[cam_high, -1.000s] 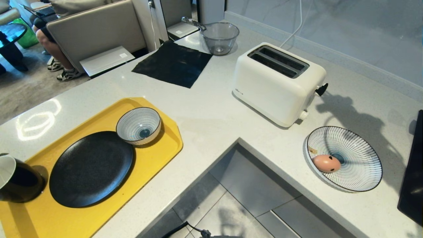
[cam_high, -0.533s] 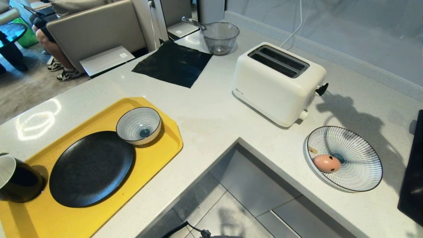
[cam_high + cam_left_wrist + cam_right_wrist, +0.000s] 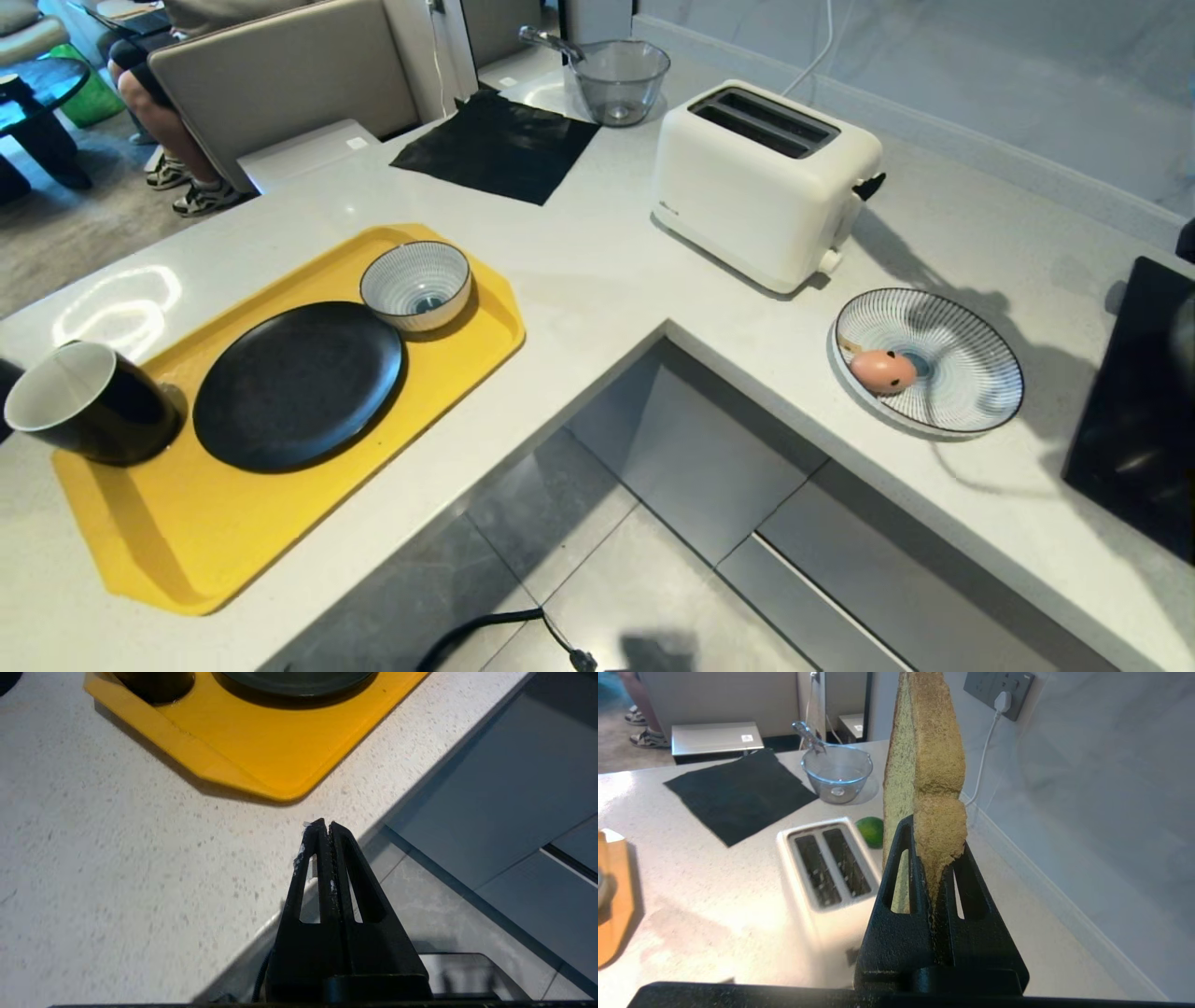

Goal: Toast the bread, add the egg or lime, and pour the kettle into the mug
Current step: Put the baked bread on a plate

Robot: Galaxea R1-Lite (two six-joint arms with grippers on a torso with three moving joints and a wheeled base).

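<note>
From the head view, a white toaster (image 3: pixel 761 182) stands on the pale counter (image 3: pixel 597 299) with both slots empty, and just beside it a striped plate (image 3: pixel 971 373) carries the egg (image 3: pixel 882 371) on its left part. To the left a yellow tray (image 3: pixel 280 504) holds a black plate (image 3: pixel 297 385), a small striped bowl (image 3: pixel 416 285) touching the plate's far edge, and the mug (image 3: pixel 89 403) at the tray's left end. Neither arm shows here. In the left wrist view, the left gripper (image 3: pixel 325 826) hangs over the counter's edge near a corner of the tray, its fingers pressed together on nothing. In the right wrist view, the right gripper (image 3: pixel 934 858) is clamped on the bread (image 3: pixel 924 756), which stands upright on edge above the counter to one side of the toaster; a lime (image 3: pixel 870 831) lies just behind the toaster, and a glass bowl (image 3: pixel 837 777) sits beyond it beside a black cloth (image 3: pixel 738 793).
</note>
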